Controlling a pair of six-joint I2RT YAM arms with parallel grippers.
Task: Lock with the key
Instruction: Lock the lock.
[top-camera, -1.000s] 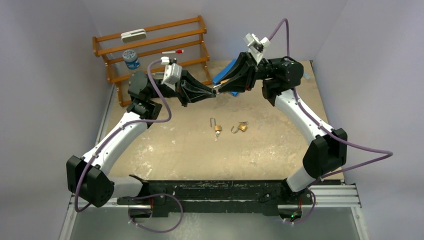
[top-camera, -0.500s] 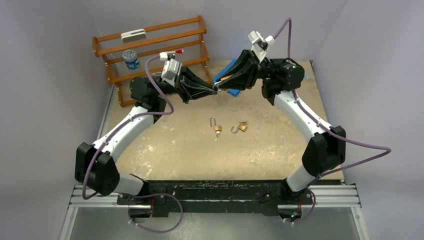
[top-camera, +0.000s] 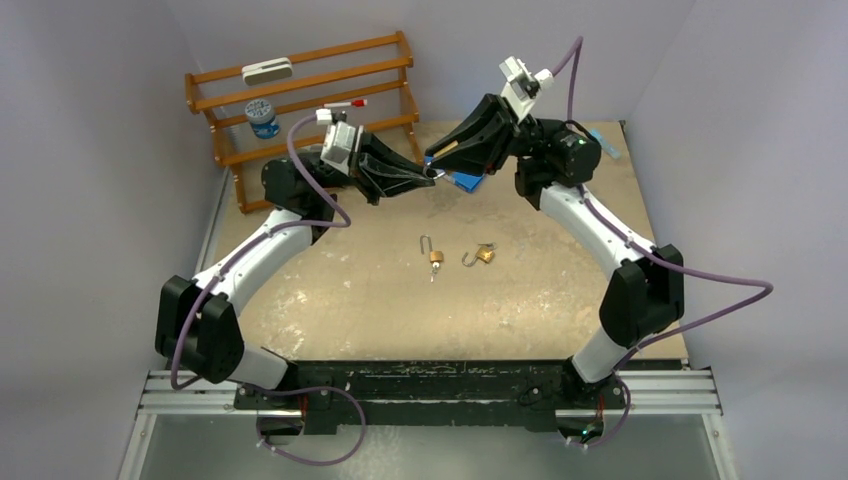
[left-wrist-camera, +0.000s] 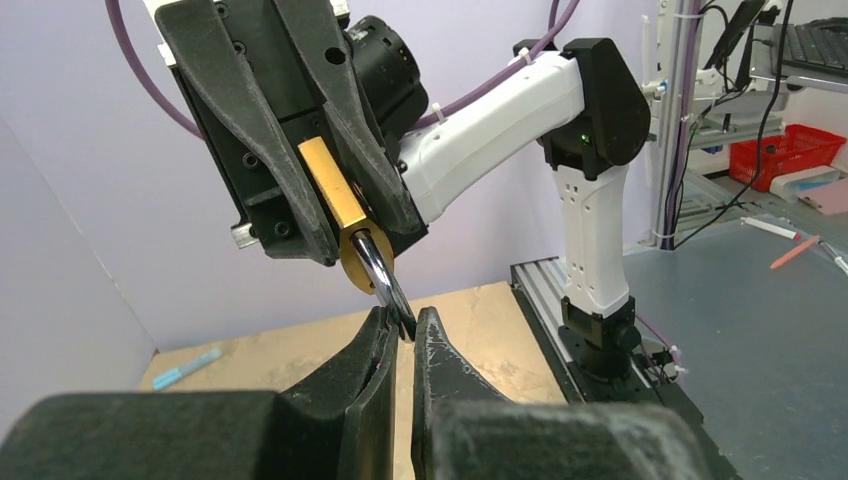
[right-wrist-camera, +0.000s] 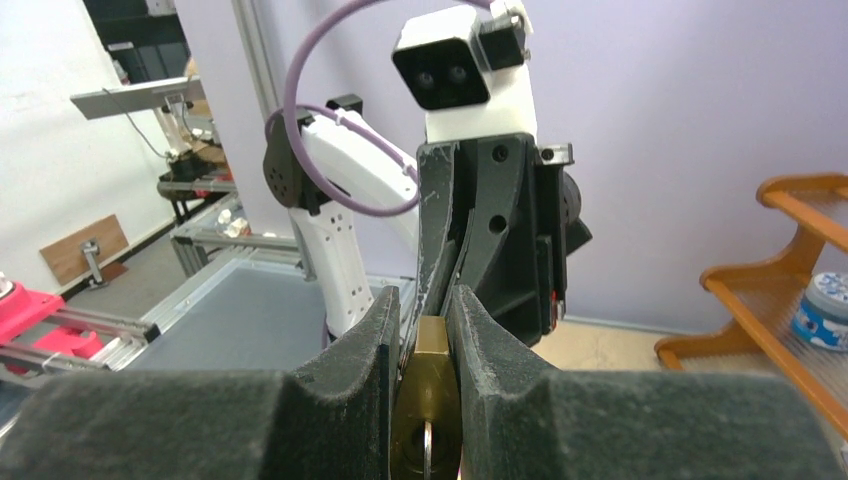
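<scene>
A brass padlock (left-wrist-camera: 334, 196) is held in the air over the back of the table. My right gripper (right-wrist-camera: 423, 305) is shut on its body (right-wrist-camera: 424, 400); a thin silver piece shows in the keyhole at the near end. My left gripper (left-wrist-camera: 402, 318) is shut on the padlock's steel shackle (left-wrist-camera: 380, 278), which runs down from the body between my fingertips. In the top view the left gripper (top-camera: 428, 173) and right gripper (top-camera: 437, 160) meet tip to tip. I cannot make out a separate key.
Two more small brass padlocks, one (top-camera: 434, 254) and another (top-camera: 481, 255), lie with open shackles at mid-table. A blue object (top-camera: 466, 181) lies under the grippers. A wooden rack (top-camera: 300, 100) with a blue-lidded jar (top-camera: 262, 117) stands back left.
Both grippers, still joined at the padlock, have shifted slightly toward the back of the table. The left arm's elbow has swung inward and the right wrist has tilted further.
</scene>
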